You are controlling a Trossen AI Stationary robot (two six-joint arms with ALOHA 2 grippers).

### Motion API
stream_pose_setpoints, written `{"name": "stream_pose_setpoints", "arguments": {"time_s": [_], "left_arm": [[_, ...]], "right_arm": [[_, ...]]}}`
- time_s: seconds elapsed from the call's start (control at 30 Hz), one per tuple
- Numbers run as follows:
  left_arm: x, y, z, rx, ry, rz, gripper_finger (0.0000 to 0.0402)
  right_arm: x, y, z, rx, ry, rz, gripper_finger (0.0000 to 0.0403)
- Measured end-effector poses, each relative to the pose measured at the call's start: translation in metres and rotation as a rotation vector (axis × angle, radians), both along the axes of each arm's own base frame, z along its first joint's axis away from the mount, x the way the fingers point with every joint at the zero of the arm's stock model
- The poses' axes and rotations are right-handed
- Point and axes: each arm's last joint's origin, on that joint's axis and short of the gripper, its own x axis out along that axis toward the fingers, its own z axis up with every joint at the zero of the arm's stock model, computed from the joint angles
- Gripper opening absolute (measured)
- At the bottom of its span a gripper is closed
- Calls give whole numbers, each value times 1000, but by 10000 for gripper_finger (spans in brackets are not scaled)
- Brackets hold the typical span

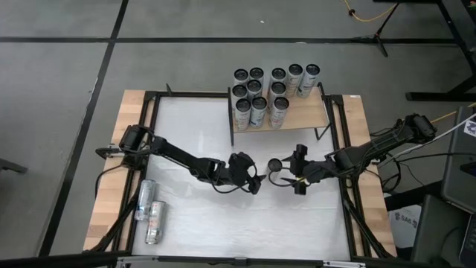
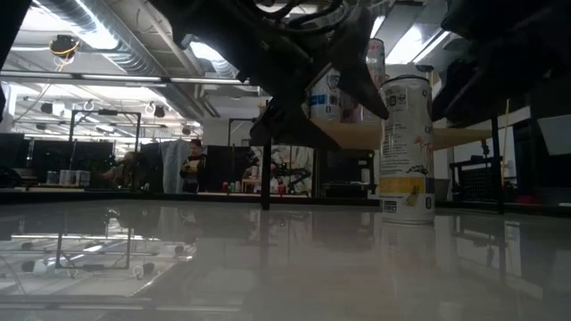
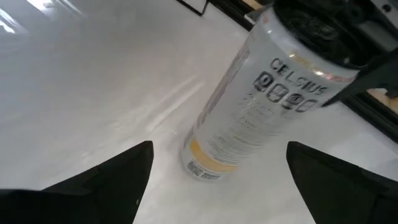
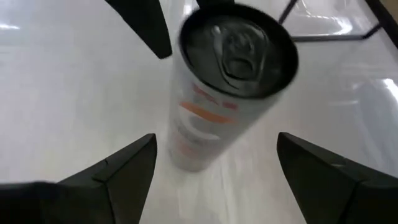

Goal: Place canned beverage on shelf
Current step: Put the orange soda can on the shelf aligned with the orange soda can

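While the counter carries it, the shelf at the far edge already holds many cans. One upright can stands mid-counter between left gripper and right gripper — both spread, holding nothing. Likely rigid, slick, tippy — grasp mid-body.

You can read one brand only: "CELSIUS" on the side of the upright can, near its top rim. The small print below it is not legible.
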Motion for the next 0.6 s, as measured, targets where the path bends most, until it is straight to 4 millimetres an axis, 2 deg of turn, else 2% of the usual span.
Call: {"name": "stream_pose_setpoints", "arguments": {"time_s": [0.23, 0.6], "left_arm": [[3, 3, 5, 12, -63, 51, 365], [3, 12, 5, 58, -53, 110, 365]], "right_arm": [[4, 2, 5, 40, -60, 19, 321], [4, 4, 5, 87, -49, 65, 321]]}}
